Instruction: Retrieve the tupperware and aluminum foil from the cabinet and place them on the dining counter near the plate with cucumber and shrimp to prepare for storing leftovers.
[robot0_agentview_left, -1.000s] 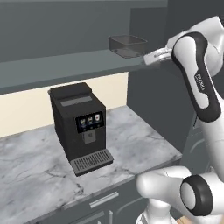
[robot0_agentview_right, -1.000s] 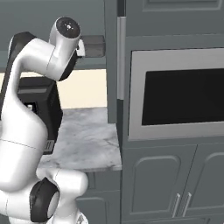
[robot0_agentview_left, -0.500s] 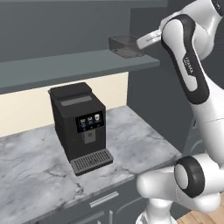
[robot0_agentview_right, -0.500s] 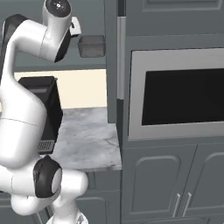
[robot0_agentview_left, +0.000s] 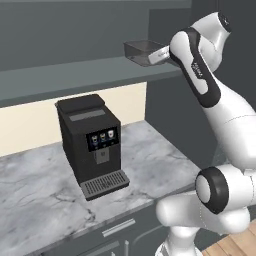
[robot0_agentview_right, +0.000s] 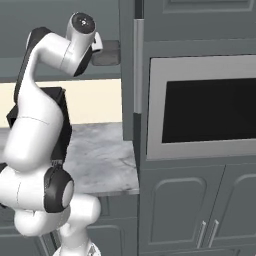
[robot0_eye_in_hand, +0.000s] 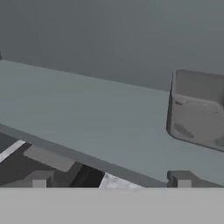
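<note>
You are reaching the arm up to the cabinet (robot0_agentview_left: 75, 75), where the tupperware (robot0_agentview_left: 142, 52) is sitting on the grey shelf, near its right end, above the coffee machine (robot0_agentview_left: 90, 142). In the hand view the gripper (robot0_eye_in_hand: 109, 181) is standing wide open and empty, its fingertips (robot0_eye_in_hand: 39, 178) hovering at the shelf's front edge. The tub (robot0_eye_in_hand: 197, 109) is lying ahead of the jaws and off to the view's right, not between them. Judging from this, you are needing a sideways shift toward it before closing.
</note>
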